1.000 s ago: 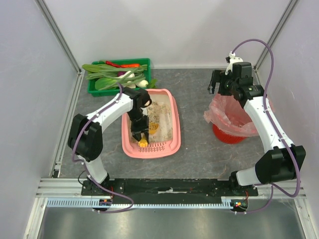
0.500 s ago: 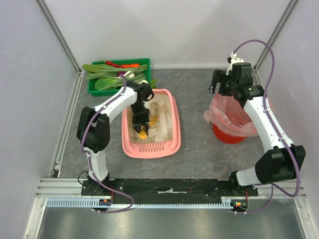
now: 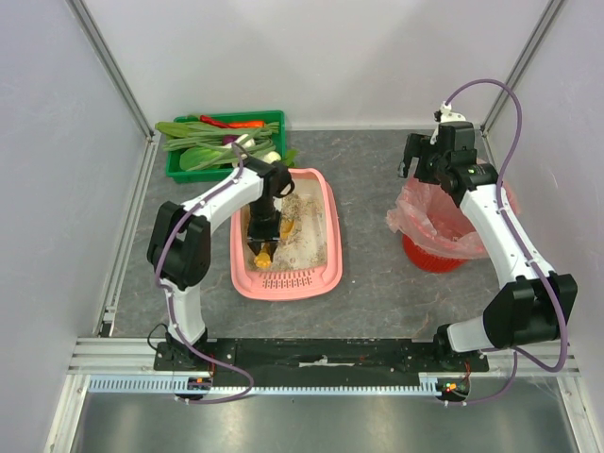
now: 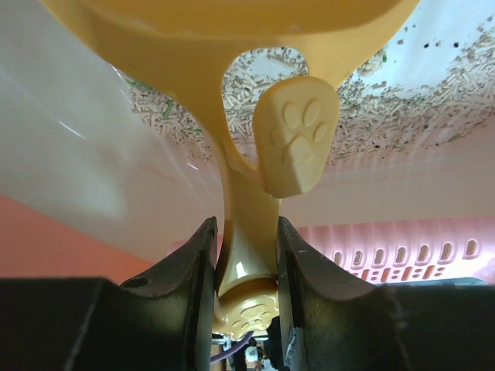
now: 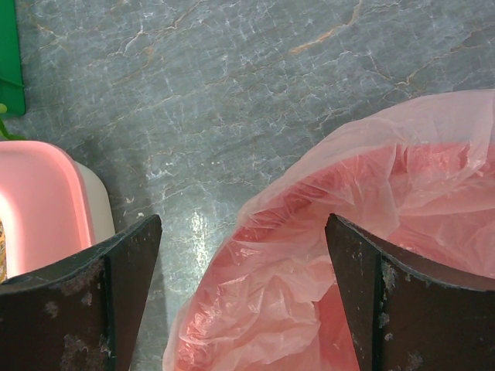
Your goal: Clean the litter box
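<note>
The pink litter box [image 3: 331, 257] lies left of centre, with grey-beige litter [image 3: 304, 222] spread over its floor. My left gripper [image 3: 263, 233] reaches down into it, shut on the handle of a yellow scoop [image 3: 263, 253]. In the left wrist view my left gripper [image 4: 244, 236] clamps the scoop's [image 4: 246, 166] paw-print handle. The scoop's bowl is over the litter [image 4: 387, 116], and the box's slotted ledge [image 4: 402, 255] is in front. My right gripper [image 3: 413, 160] hangs open with nothing in it. In the right wrist view my right gripper [image 5: 244, 232] hovers over the bag's far left edge.
A red bin lined with a pink bag [image 3: 439, 226] stands at the right, its bag [image 5: 371, 255] wide open. A green crate of vegetables [image 3: 222, 142] sits at the back left, just behind the litter box. Grey stone tabletop [image 5: 232, 93] lies between box and bin.
My left gripper has drawn the scoop away from the slotted ledge toward the box's middle and shifted slightly left. The right arm has barely moved.
</note>
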Motion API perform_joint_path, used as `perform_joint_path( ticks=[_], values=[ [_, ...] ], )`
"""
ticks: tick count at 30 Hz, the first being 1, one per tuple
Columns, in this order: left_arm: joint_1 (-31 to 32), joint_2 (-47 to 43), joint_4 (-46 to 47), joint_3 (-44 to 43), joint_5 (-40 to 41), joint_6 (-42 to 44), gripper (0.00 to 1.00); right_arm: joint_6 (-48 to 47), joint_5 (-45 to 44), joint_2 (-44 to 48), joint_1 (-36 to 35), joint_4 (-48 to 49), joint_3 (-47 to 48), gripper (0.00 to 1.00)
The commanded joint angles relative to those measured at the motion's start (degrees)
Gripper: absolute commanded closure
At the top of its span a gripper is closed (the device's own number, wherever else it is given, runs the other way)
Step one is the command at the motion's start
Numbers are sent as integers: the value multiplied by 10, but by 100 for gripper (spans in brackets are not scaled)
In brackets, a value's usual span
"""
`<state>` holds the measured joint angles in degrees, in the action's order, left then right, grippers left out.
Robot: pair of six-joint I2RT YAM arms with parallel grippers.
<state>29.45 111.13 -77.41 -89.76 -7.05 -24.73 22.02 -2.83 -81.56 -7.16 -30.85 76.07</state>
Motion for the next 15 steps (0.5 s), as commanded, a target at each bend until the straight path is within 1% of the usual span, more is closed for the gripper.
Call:
perform_joint_path(
  ticks=[1,8,15],
  values=[
    [15,-36,-18,6,54,25,98,-2,-17,-4,2,14,23,5],
    [18,-17,3,-14,46,41,98,8,-17,-22,3,14,36,5],
    [32,32,8,-79,41,51,98,14,-16,-19,3,14,37,5]
  ],
)
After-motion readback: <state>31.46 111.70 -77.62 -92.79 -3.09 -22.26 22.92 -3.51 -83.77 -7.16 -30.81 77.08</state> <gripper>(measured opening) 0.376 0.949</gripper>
